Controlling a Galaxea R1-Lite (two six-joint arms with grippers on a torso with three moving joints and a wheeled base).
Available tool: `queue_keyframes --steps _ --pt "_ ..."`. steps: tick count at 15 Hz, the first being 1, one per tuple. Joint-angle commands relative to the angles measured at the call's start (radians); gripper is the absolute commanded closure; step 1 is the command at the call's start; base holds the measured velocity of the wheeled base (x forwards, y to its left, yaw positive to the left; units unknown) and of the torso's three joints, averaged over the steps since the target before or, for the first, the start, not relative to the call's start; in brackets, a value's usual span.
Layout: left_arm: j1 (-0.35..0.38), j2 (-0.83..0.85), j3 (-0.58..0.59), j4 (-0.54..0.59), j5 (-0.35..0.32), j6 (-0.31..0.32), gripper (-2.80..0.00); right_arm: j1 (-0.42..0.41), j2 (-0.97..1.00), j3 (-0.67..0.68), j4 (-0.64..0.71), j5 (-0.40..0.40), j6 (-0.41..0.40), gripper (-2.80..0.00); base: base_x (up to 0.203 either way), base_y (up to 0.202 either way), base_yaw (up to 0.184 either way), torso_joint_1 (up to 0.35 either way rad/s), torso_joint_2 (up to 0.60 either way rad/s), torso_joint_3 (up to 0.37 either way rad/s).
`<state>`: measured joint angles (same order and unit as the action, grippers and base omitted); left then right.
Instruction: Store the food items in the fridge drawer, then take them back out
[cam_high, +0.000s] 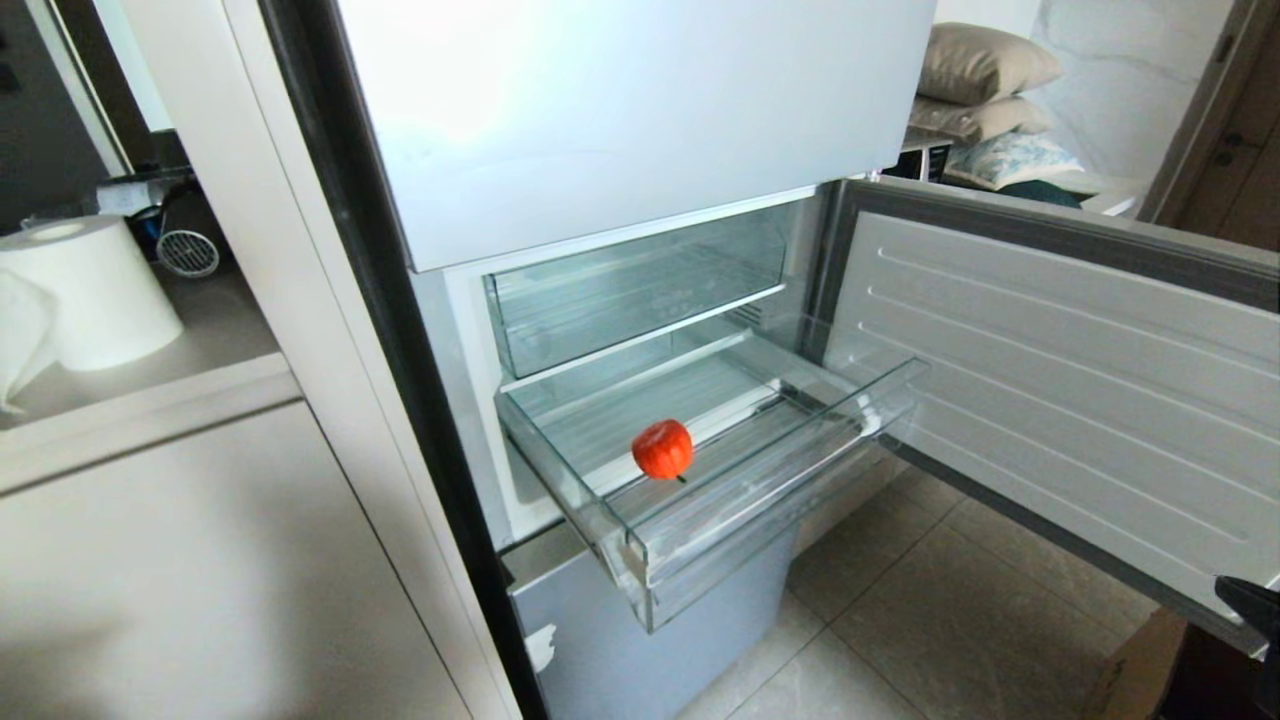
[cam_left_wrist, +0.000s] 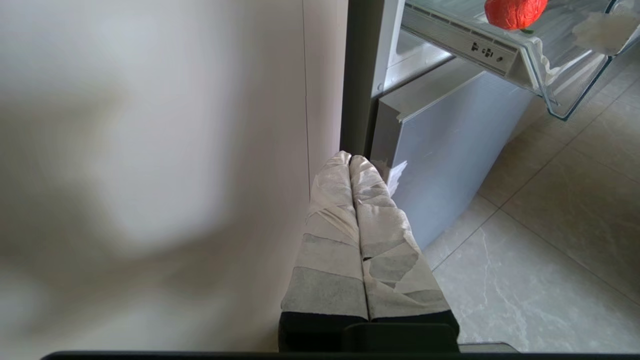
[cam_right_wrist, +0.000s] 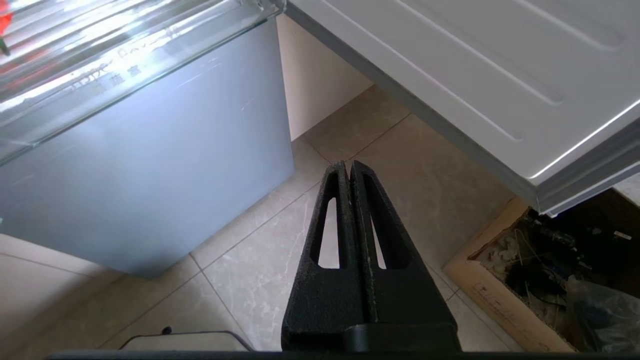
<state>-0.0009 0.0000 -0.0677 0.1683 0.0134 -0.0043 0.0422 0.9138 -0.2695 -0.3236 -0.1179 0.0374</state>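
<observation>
An orange-red ribbed food item (cam_high: 662, 448) lies in the pulled-out clear fridge drawer (cam_high: 760, 505), towards its left front. The same food item (cam_left_wrist: 515, 12) shows from below in the left wrist view, inside the drawer (cam_left_wrist: 545, 65). My left gripper (cam_left_wrist: 349, 159), wrapped in white tape, is shut and empty, low beside the cabinet left of the fridge. The right gripper (cam_right_wrist: 347, 165) is black, shut and empty, pointing at the floor tiles below the drawer's front lip (cam_right_wrist: 125, 65) and the open door. A dark part of the right arm (cam_high: 1250, 605) shows at the lower right edge.
The fridge door (cam_high: 1060, 380) stands open to the right. Below the drawer is a closed blue-grey lower drawer front (cam_right_wrist: 150, 165). A cardboard box (cam_right_wrist: 545, 270) with dark items sits on the floor under the door. A paper roll (cam_high: 90, 290) stands on the left counter.
</observation>
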Motion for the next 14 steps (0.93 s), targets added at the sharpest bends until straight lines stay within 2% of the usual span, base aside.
queue_keyframes --steps 1,9,14 --pt "0.001 0.000 0.000 0.002 0.000 0.000 0.00 0.001 -0.005 0.004 -0.002 0.000 -0.001 0.00 -0.001 0.001 0.105 0.002 0.00 -0.001" --pt "0.001 0.000 0.000 0.002 0.000 0.000 0.00 -0.001 -0.012 -0.002 -0.002 -0.005 -0.006 0.00 0.001 -0.008 0.173 0.003 0.00 0.003" --pt "0.001 0.000 0.000 0.002 0.000 0.000 0.00 -0.001 0.007 -0.066 -0.017 0.000 -0.103 0.00 0.001 -0.006 0.146 0.003 0.00 0.004"
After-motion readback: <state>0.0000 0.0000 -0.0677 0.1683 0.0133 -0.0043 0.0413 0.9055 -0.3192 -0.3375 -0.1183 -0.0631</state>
